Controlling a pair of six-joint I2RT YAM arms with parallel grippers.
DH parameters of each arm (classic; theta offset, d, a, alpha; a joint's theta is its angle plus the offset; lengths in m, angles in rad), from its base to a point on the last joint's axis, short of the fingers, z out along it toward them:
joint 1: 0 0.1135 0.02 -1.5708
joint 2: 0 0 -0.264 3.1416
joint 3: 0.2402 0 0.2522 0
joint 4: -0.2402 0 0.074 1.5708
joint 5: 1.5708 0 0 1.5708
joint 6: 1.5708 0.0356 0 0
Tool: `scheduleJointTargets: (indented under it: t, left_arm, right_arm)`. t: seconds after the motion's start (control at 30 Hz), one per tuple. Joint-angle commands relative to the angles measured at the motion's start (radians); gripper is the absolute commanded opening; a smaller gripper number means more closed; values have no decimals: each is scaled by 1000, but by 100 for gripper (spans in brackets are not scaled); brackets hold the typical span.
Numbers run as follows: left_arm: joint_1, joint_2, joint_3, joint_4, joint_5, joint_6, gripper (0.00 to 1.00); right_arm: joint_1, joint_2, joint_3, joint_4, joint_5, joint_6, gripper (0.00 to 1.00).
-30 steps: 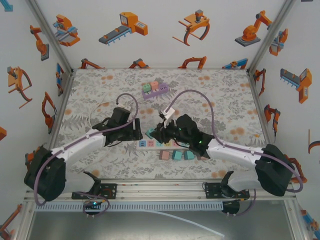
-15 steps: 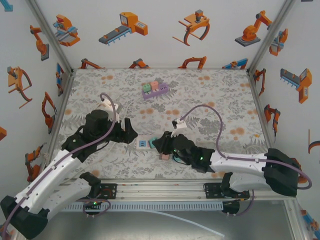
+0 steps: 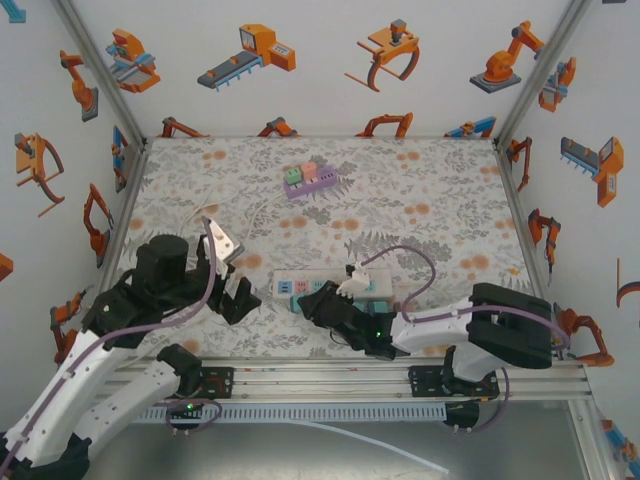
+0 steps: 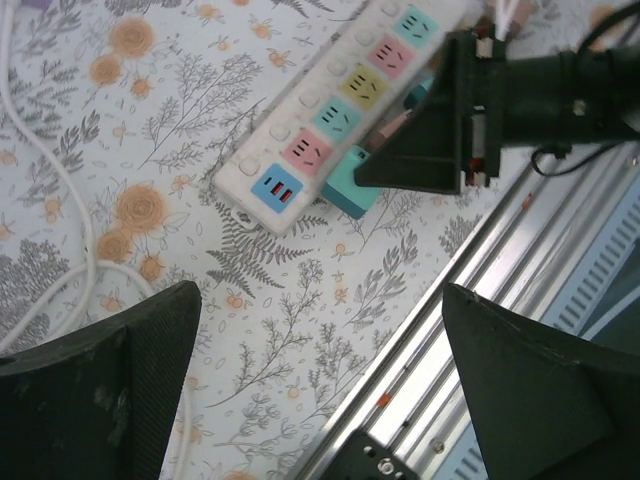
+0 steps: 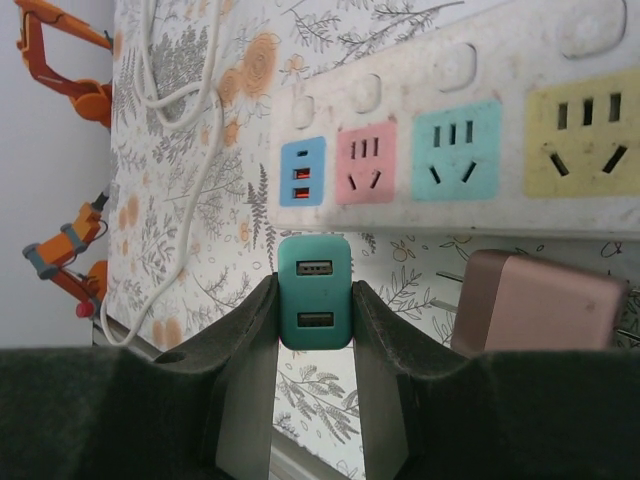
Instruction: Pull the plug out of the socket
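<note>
Enclosed cell: white walls (image 3: 320, 100) with orange robot stickers, and a floral-print counter (image 3: 440, 190). A purple block toy (image 3: 308, 180) sits toward 12 o'clock, well apart from the work.

The power strip (image 3: 335, 286) lies near the 6 o'clock edge, and every socket face seen from the wrists is empty. Its white cable (image 4: 40, 200) loops off toward 9 o'clock.

The right end effector (image 5: 315, 300) is closed snugly on the teal USB plug (image 5: 315, 290), one finger on each flank. The plug is out of the strip, just beside the strip's near long edge and below the blue and pink sockets. I cannot tell whether it is resting on the counter. A rose-coloured adapter (image 5: 540, 300) lies loose at the plug's 3 o'clock, prongs showing.

The left end effector (image 4: 320, 330) is at the strip's 9 o'clock, fingers spread fully apart and holding nothing, clear of the strip.

Judgement: the pull itself looks done. The step in hand is setting the freed plug down beside the strip. The next move calls for releasing it right there, without nudging the strip or the adapter.
</note>
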Motion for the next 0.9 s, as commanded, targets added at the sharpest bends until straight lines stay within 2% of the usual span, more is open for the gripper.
scheduleJointTargets:
  t: [0.0,0.2,0.53,0.87]
  left_arm:
    - [-5,-52,-34,-43,57,162,99]
    - [-5,-94,-71,-44,48,202,97]
    - [-6,-72,-90,4,35,188,97]
    - [-5,-60,-92,19,-10,171,97]
  right_arm:
    - [11,42,17,57,64,118,14]
    - [14,121,26,72,63,195,20]
    - [15,138,0,58,47,264,41]
    - [29,64,-19,-36,53,272,47]
